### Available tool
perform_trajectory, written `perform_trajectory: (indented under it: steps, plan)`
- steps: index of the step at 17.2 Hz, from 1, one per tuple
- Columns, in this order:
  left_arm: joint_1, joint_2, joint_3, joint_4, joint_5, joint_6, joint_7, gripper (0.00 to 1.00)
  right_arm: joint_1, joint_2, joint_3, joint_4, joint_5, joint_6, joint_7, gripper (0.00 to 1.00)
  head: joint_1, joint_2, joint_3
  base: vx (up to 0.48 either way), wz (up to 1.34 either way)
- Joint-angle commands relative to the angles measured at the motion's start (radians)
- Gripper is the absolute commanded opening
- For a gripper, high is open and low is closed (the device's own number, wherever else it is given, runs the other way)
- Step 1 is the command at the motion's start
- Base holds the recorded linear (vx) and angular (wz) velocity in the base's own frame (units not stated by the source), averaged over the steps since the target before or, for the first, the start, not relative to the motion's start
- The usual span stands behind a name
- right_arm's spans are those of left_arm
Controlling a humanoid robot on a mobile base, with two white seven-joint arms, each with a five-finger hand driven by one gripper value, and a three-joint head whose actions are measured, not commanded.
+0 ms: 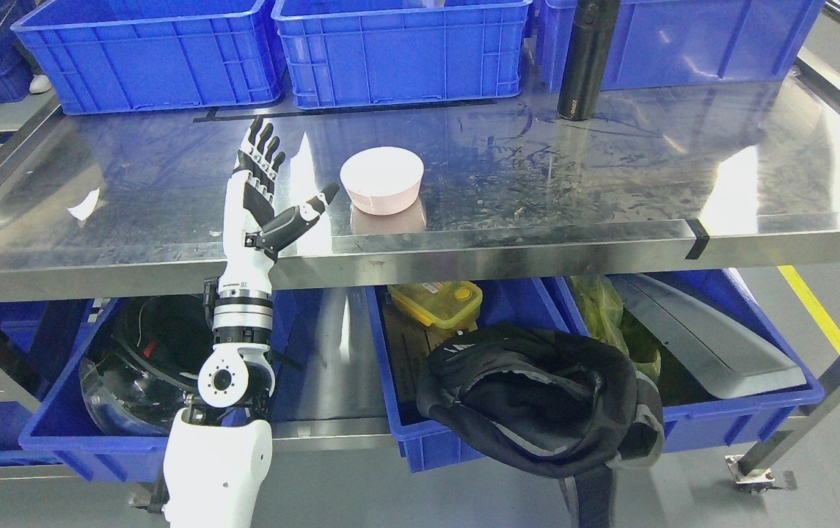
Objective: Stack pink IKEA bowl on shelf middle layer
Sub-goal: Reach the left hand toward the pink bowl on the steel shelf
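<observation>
Pink bowl (381, 180), round and smooth-sided, sits upright on the scratched, reflective steel shelf (610, 183). Just to its left, the left hand (267, 192) hovers, fingers straight and spread, thumb jutting toward the bowl, gripping nothing. Behind stand ribbed blue plastic crates (397, 51) and a black cylindrical bottle (587, 59).

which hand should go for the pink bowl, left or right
Left, probably. The left hand is raised over the steel shelf with fingers spread, just left of the pink bowl, holding nothing. The right arm is not in view.
</observation>
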Motion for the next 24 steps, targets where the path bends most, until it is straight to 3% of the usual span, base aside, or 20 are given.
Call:
perform_trajectory:
  steps: [1,5,6,8,11,17,20,24]
  plan:
    - [-0.011,0.027,0.031,-0.002,-0.001,-0.035,-0.002,1.0,0.015,-0.017,0.0,-0.017,0.0,0.0,0.0,1.0,0.0,0.0,0.0,0.0,0.0]
    - [-0.135,0.246,0.04,-0.004,-0.019,-0.029,-0.177,1.0,0.015,-0.017,0.0,-0.017,0.0,0.0,0.0,1.0,0.0,0.0,0.0,0.0,0.0]
    - [-0.158,0.324,0.034,-0.002,-0.114,-0.018,-0.218,1.0,0.015,-0.017,0.0,-0.017,0.001,0.0,0.0,1.0,0.0,0.0,0.0,0.0,0.0]
    - [-0.224,0.405,0.034,-0.004,-0.309,-0.017,-0.338,1.0,0.015,-0.017,0.0,-0.017,0.0,0.0,0.0,1.0,0.0,0.0,0.0,0.0,0.0]
    - [-0.316,0.497,-0.024,-0.004,-0.444,-0.014,-0.555,1.0,0.015,-0.017,0.0,-0.017,0.0,0.0,0.0,1.0,0.0,0.0,0.0,0.0,0.01]
    - [-0.45,0.46,-0.309,-0.001,-0.932,-0.005,-0.781,0.99,0.015,-0.017,0.0,-0.017,0.0,0.0,0.0,1.0,0.0,0.0,0.0,0.0,0.0]
    - [-0.456,0.451,-0.412,0.017,-1.038,-0.006,-0.82,0.99,0.015,-0.017,0.0,-0.017,0.0,0.0,0.0,1.0,0.0,0.0,0.0,0.0,0.0]
    - [-0.512,0.393,-0.402,0.062,-1.056,-0.003,-0.881,1.0,0.015,-0.017,0.0,-0.017,0.0,0.0,0.0,1.0,0.0,0.0,0.0,0.0,0.0]
